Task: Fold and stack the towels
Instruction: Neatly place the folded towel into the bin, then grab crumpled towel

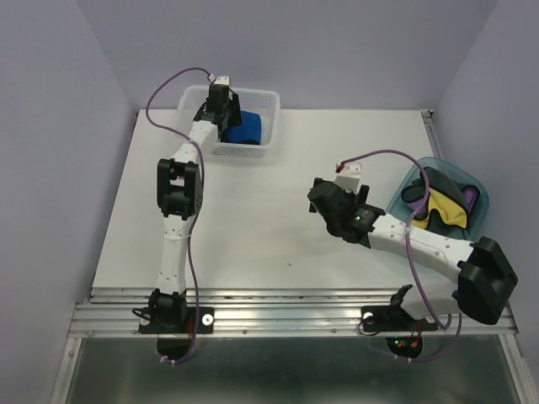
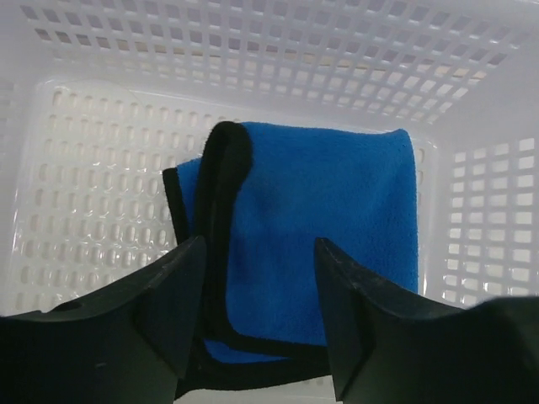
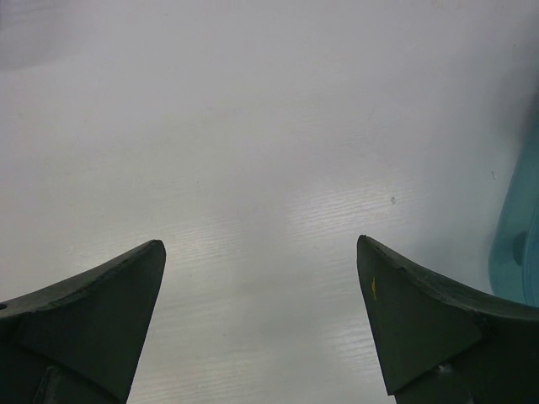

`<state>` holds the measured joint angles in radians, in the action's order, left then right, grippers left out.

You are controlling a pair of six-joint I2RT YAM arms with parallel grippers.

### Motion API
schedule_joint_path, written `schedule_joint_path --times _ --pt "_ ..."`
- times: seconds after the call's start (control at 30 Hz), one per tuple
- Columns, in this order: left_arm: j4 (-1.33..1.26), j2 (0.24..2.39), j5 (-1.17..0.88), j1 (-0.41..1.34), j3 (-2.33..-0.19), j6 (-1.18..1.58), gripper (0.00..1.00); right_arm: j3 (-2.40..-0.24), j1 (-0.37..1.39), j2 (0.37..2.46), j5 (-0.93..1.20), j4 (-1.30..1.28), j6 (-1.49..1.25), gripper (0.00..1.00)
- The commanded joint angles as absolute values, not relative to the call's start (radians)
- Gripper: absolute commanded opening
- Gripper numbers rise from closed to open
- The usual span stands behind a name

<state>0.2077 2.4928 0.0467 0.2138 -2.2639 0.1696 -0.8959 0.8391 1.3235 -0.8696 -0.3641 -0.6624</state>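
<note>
A folded bright blue towel with black edging lies in the white mesh basket at the back of the table. My left gripper is inside the basket, just above the towel. In the left wrist view the towel lies between and beyond the open fingers of that gripper, which holds nothing. My right gripper is open and empty over bare table at mid right; it also shows in the right wrist view. A yellow towel, a black one and a purple one lie crumpled in the blue tub.
The basket's mesh walls close round the left gripper on all sides. The translucent blue tub stands at the right edge beside the right arm; its rim shows in the right wrist view. Grey walls enclose the table on three sides.
</note>
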Motion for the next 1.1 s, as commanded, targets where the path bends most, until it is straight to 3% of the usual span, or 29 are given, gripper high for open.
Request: schedule_joint_path --times 0.0,0.17,0.2,0.43,0.57,0.67,0.87,1.07 --pt "0.227 2.438 0.072 0.206 -2.335 0.181 0.67 -0.962 0.839 1.307 -0.917 -0.371 -0.675 1.00" --pt "0.268 2.375 0.109 0.206 -2.330 0.187 0.97 -0.982 0.828 1.273 -0.905 -0.391 -0.664 1.00" --pt "0.271 2.347 0.103 0.206 -2.326 0.186 0.99 -0.983 0.825 1.267 -0.904 -0.408 -0.670 1.00" --pt "0.284 2.134 0.048 0.213 -2.145 0.247 0.99 -1.000 0.628 1.155 -0.786 -0.560 -0.693 1.00" --pt "0.223 1.916 0.057 0.241 -1.897 0.276 0.99 -0.979 0.464 1.065 -0.797 -0.647 -0.683 1.00" --pt "0.027 1.682 0.067 0.307 -1.497 0.317 0.99 -0.982 0.352 1.032 -0.845 -0.738 -0.680 1.00" --pt "-0.098 1.312 0.090 0.371 -1.053 0.399 0.99 -1.035 0.091 1.162 -0.882 -0.853 -0.741 1.00" --pt "-0.023 1.212 0.155 0.451 -0.931 0.463 0.99 -1.058 0.005 1.302 -0.897 -0.780 -0.712 1.00"
